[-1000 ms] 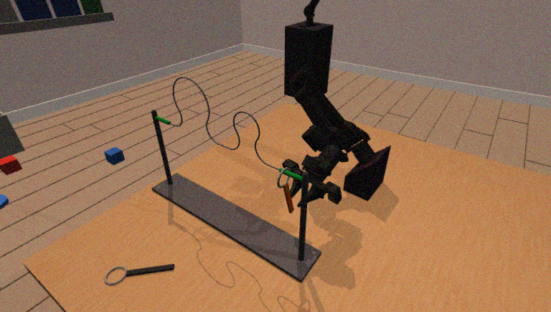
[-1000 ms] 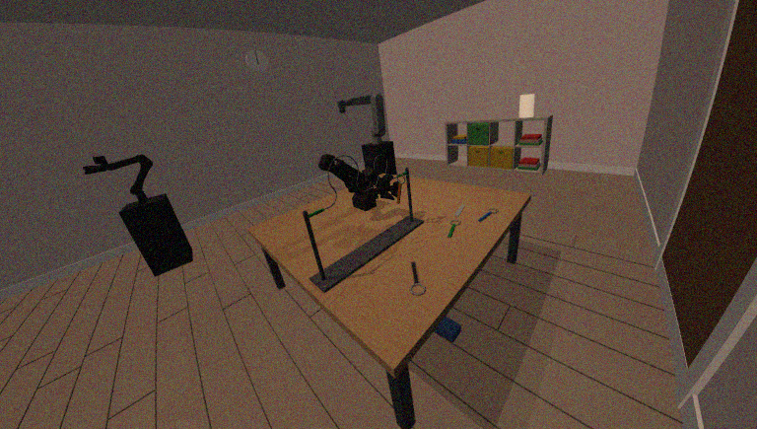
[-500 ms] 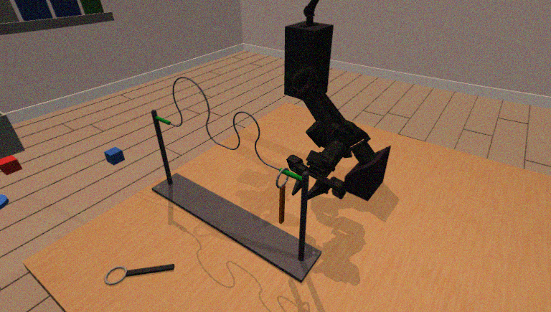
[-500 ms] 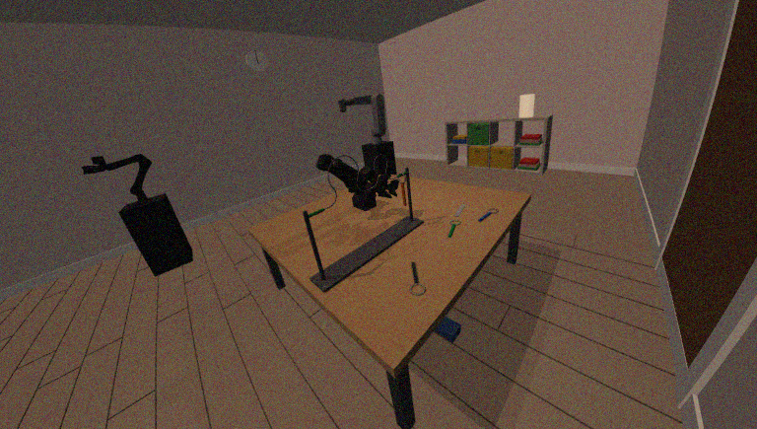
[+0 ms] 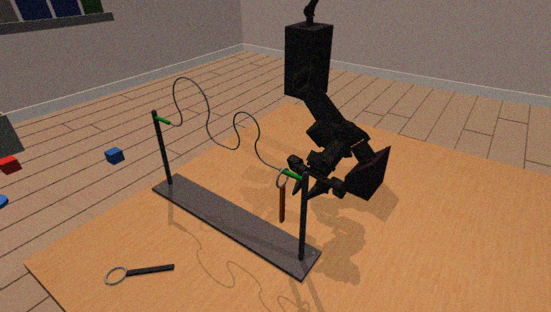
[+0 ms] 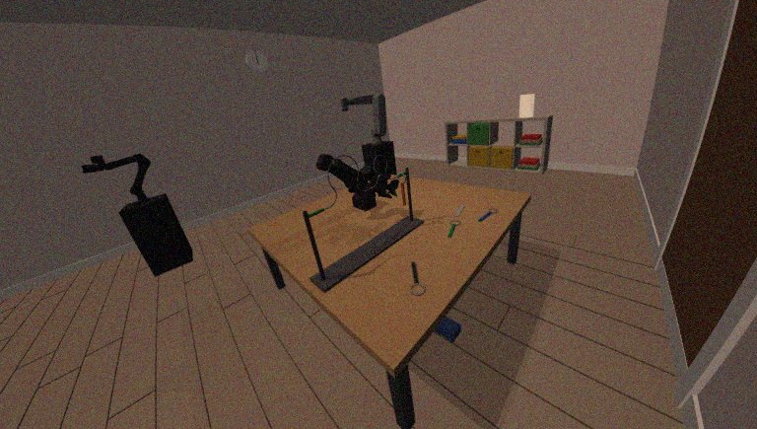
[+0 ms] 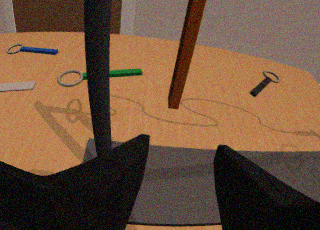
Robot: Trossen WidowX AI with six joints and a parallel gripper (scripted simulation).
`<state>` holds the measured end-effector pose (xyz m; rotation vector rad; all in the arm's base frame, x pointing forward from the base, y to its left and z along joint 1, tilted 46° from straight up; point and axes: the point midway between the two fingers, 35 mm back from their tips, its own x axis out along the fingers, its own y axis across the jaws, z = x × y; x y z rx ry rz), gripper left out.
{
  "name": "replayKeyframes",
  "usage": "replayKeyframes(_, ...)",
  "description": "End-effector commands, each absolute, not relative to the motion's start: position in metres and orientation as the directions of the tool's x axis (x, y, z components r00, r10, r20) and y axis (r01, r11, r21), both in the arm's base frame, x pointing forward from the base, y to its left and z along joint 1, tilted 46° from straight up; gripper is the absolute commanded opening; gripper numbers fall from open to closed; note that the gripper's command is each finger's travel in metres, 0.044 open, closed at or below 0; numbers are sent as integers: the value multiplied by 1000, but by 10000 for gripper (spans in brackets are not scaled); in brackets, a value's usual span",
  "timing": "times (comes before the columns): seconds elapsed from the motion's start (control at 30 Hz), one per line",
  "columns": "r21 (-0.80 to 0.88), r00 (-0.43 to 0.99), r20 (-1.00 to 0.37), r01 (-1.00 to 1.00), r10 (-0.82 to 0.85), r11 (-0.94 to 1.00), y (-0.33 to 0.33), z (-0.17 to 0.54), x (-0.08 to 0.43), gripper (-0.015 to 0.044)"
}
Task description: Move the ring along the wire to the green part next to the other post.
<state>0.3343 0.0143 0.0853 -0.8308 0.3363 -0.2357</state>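
Observation:
The ring (image 5: pixel 277 178) hangs around the green part (image 5: pixel 293 174) of the wire beside the near post (image 5: pixel 303 219) (image 6: pixel 410 201) (image 7: pixel 98 55). Its orange handle (image 5: pixel 282 205) (image 6: pixel 403 193) (image 7: pixel 184 60) hangs straight down. My gripper (image 5: pixel 301 195) (image 7: pixel 183 149) is open and empty, on the robot's side of the wire; in the wrist view the handle's lower end is beyond the fingertips, with space between. The thin grey wire (image 5: pixel 207 110) curves to the other green part (image 5: pixel 163 120) (image 6: pixel 315 212) at the far post (image 5: pixel 162 150) (image 6: pixel 313 246). The ring is not in the wrist view.
The posts stand on a dark base plate (image 5: pixel 235 215) (image 6: pixel 368 253) (image 7: pixel 175 190). Loose rings with a black handle (image 5: pixel 150 270) (image 6: pixel 414 272) (image 7: pixel 261 87), a green handle (image 6: pixel 451 230) (image 7: pixel 127 72) and a blue handle (image 6: pixel 485 215) (image 7: pixel 40 51) lie on the table beyond it.

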Motion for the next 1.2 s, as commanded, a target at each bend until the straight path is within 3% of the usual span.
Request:
replayKeyframes(0.0,-754,919,-204,73,-339,653,13,84,332,160)
replayKeyframes(0.3,-754,919,-204,73,-339,653,13,84,332,160)
replayKeyframes(0.5,-755,922,-198,73,-333,652,25,90,292,317)
replayKeyframes(0.67,-755,922,-198,74,-333,652,25,90,290,440)
replayKeyframes(1.17,-755,922,-198,74,-333,652,25,90,290,440)
